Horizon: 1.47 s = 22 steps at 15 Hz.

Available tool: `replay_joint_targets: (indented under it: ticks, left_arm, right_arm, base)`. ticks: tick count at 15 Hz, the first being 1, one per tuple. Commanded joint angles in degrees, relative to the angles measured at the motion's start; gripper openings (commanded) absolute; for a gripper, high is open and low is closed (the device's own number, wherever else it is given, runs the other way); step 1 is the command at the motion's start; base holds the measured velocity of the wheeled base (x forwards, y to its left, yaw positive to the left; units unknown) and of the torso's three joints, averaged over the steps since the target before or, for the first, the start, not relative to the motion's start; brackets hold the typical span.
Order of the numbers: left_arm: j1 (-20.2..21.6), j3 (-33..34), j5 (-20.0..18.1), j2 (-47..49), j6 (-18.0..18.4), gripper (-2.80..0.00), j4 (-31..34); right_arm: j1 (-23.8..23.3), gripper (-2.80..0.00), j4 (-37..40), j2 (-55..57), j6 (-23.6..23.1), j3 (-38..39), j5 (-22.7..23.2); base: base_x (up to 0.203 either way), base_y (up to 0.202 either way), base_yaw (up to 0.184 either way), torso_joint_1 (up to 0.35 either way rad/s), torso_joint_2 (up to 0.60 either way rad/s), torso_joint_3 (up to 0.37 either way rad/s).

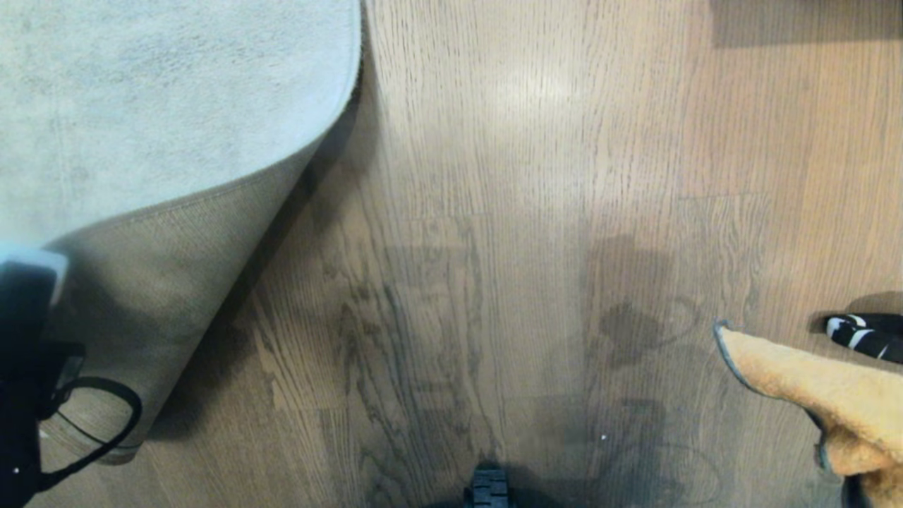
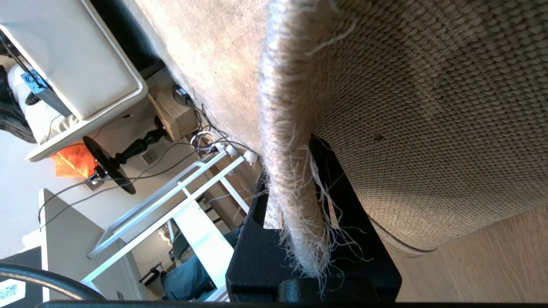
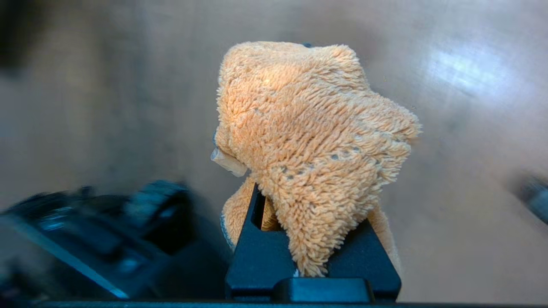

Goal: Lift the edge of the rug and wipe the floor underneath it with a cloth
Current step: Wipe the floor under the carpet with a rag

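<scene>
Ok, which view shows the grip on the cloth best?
The right wrist view: the right gripper is shut on the cloth, pinching its bunched lower part. The head view shows only the cloth at the frame's edge, no jaws. The left wrist view shows none of it.

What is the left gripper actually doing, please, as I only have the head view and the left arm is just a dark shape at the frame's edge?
Observer: In the left wrist view the left gripper is shut on the rug, pinching its frayed edge.
Operator: Thank you. Which face of the rug is towards that camera?
Observer: The tan woven backing; the floor shows below the lifted corner.
Operator: And is the cloth properly held? I see only part of it at the right edge.
Observer: Yes. In the right wrist view the right gripper is shut on the cloth, which bunches up above the gripper.
</scene>
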Motion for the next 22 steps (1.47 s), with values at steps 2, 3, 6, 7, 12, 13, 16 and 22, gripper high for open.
replay_joint_targets:
  ticks: [2,3,6,7,12,13,16,22]
  left_arm:
    - [-0.01,0.14,0.55,0.37,0.2,-2.8,-0.3]
    - [-0.01,0.14,0.55,0.37,0.2,-2.8,-0.22]
    - [-0.01,0.05,0.55,0.89,0.21,-2.8,-0.22]
    - [-0.01,0.05,0.55,1.14,0.29,-2.8,-0.22]
    - [-0.01,-0.13,0.64,1.86,0.24,-2.8,-0.3]
    - [-0.01,-0.04,0.64,1.86,0.28,-2.8,-0.3]
    - [-0.01,-0.04,0.64,1.86,0.2,-2.8,-0.3]
    - [0.08,0.05,1.78,2.29,0.2,-2.8,-0.3]
  right_arm:
    - [0.52,-2.8,-6.37,15.1,-0.29,-1.75,13.86]
    - [2.03,-2.8,-7.8,17.64,-0.33,-2.51,16.73]
    - [13.51,-2.8,-8.99,22.61,-0.32,-5.07,18.6]
    - [18.58,-2.8,-9.31,24.8,-0.39,-5.89,18.6]
    - [36.36,-2.8,-24.06,44.67,-0.34,-7.69,13.18]
    - [39.2,-2.8,-28.79,49.33,-0.26,-8.23,11.62]
    - [50.43,-2.8,-43.38,63.09,-0.05,-11.51,5.44]
    - [63.58,-2.8,-49.93,78.82,-0.07,-27.33,-10.57]
  base:
    - [0.0,0.0,0.0,0.0,0.0,0.0]
    - [0.0,0.0,0.0,0.0,0.0,0.0]
    - [0.0,0.0,0.0,0.0,0.0,0.0]
    - [0.0,0.0,0.0,0.0,0.0,0.0]
    - [0.0,0.0,0.0,0.0,0.0,0.0]
    - [0.0,0.0,0.0,0.0,0.0,0.0]
    - [0.0,0.0,0.0,0.0,0.0,0.0]
    - [0.0,0.0,0.0,0.0,0.0,0.0]
